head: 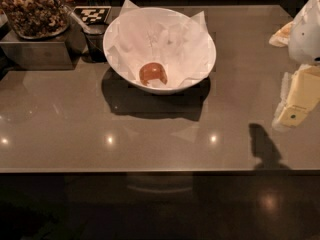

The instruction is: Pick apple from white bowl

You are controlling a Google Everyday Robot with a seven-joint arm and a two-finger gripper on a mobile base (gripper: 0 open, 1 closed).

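Observation:
The white bowl (pixel 200 39) stands at the back middle of the brown counter, lined with crinkled white paper whose corners stick up past the rim. The small reddish-orange apple (pixel 152 74) lies at the bottom of the bowl, toward its near side. My gripper (pixel 294 109), white and pale yellow, hangs at the right edge of the camera view, above the counter. It is well to the right of the bowl and apart from it. Its shadow falls on the counter below it.
A tray of dark nutty snacks (pixel 31 10) sits on a metal box (pixel 35 51) at the back left. A black-and-white marker tag (pixel 92 14) and a dark cup with a scoop (pixel 92 36) stand just left of the bowl. The counter's front edge (pixel 150 171) runs across the lower view.

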